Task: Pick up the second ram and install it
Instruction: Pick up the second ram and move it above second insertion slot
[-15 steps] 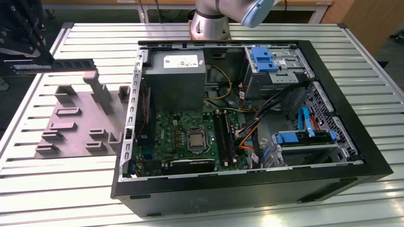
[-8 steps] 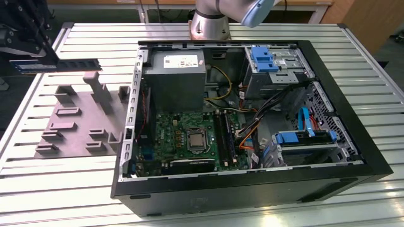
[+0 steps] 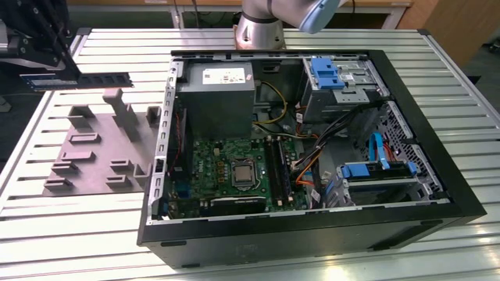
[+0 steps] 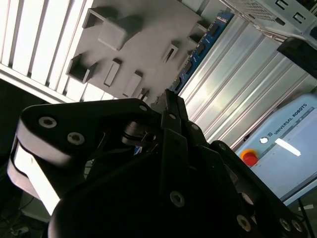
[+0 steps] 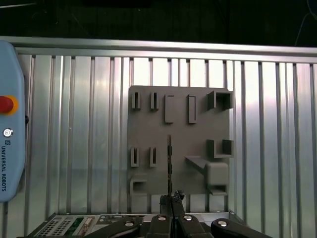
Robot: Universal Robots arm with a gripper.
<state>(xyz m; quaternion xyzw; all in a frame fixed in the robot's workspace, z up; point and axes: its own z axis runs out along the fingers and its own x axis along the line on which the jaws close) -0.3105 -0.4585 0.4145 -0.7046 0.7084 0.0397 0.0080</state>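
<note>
The second ram [image 3: 82,81], a long thin dark stick, hangs level above the grey moulded holder [image 3: 98,146] at the exterior view's left. My gripper [image 3: 67,73] is shut on it near its middle. In the first wrist view the ram [image 5: 169,158] shows edge-on, running out from my gripper [image 5: 171,199] over the holder [image 5: 181,114]. In the second wrist view the stick [image 4: 197,52] extends from my gripper [image 4: 166,99] beside the holder [image 4: 133,39]. The motherboard's long black slots [image 3: 277,170] lie inside the open computer case [image 3: 422,175].
The case takes up the middle and right of the slatted aluminium table [image 3: 86,234]. Inside are a silver power supply [image 3: 219,88], blue drive brackets [image 3: 324,73] and loose cables [image 3: 308,170]. The arm's base [image 3: 262,29] stands behind the case. A pendant [image 5: 10,124] lies on the table.
</note>
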